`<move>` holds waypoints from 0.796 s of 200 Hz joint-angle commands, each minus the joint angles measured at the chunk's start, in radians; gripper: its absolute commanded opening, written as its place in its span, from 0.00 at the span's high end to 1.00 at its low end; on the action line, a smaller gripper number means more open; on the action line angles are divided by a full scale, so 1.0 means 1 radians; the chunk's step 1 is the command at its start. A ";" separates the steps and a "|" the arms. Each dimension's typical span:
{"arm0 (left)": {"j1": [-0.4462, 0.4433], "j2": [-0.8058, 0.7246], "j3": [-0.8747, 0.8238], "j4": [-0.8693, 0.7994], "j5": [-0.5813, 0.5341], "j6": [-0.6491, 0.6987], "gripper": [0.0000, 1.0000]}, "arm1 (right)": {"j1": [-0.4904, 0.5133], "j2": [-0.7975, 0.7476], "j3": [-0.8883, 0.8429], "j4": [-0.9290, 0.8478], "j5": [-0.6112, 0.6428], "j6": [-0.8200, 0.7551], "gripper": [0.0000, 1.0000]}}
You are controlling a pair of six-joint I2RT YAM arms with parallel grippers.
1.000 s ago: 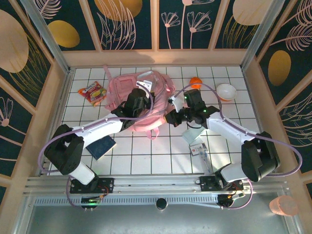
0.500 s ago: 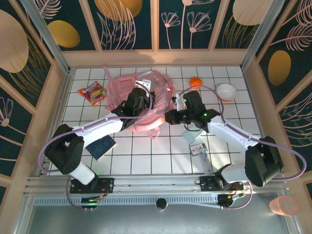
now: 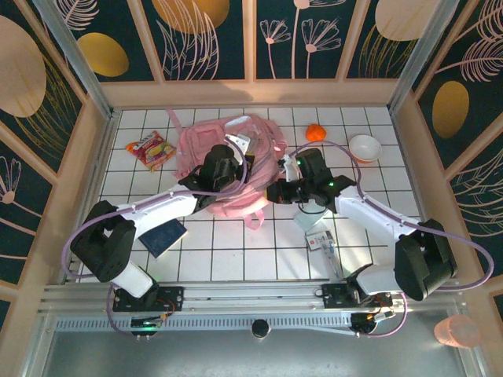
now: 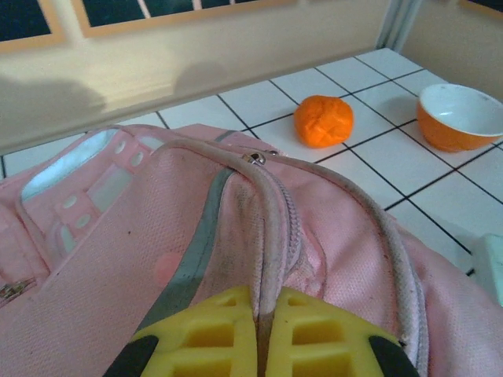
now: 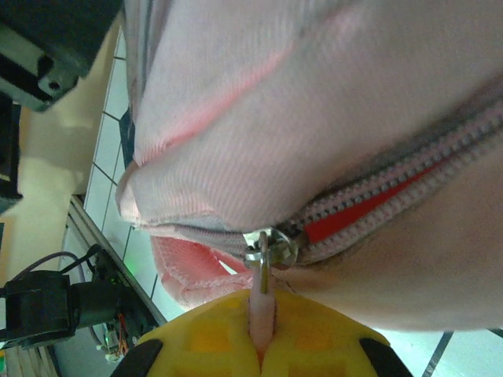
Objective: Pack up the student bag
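We held the pink student bag [image 3: 192, 145] with both grippers.
Our right gripper [image 5: 262, 334] pinched its zipper pull [image 5: 262, 276]; our left gripper [image 4: 258, 314] was clamped on fabric, lower centre.

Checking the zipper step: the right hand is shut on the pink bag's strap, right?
No. The right hand is shut on the zipper pull of the pink bag, not its strap; the right wrist view shows it.

High overhead view facing down; two wrist views close against the student bag [image 3: 189, 149], common to all three.
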 commanded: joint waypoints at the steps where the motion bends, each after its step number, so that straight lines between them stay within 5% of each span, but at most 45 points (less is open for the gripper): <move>1: -0.004 -0.057 -0.027 0.144 0.093 -0.006 1.00 | -0.004 -0.002 -0.006 0.083 -0.027 0.004 0.97; 57: -0.003 -0.066 -0.029 0.146 0.124 -0.009 1.00 | -0.075 0.002 -0.037 0.069 0.061 0.053 0.81; 75: -0.004 -0.072 -0.035 0.155 0.124 -0.012 1.00 | -0.079 0.014 -0.036 0.067 0.071 0.052 0.85; 94: -0.003 -0.078 -0.037 0.159 0.120 -0.013 1.00 | -0.084 0.025 -0.035 0.073 0.068 0.049 1.00; 159: -0.004 -0.083 -0.033 0.163 0.024 -0.082 1.00 | -0.042 0.008 -0.048 0.068 0.085 0.077 1.00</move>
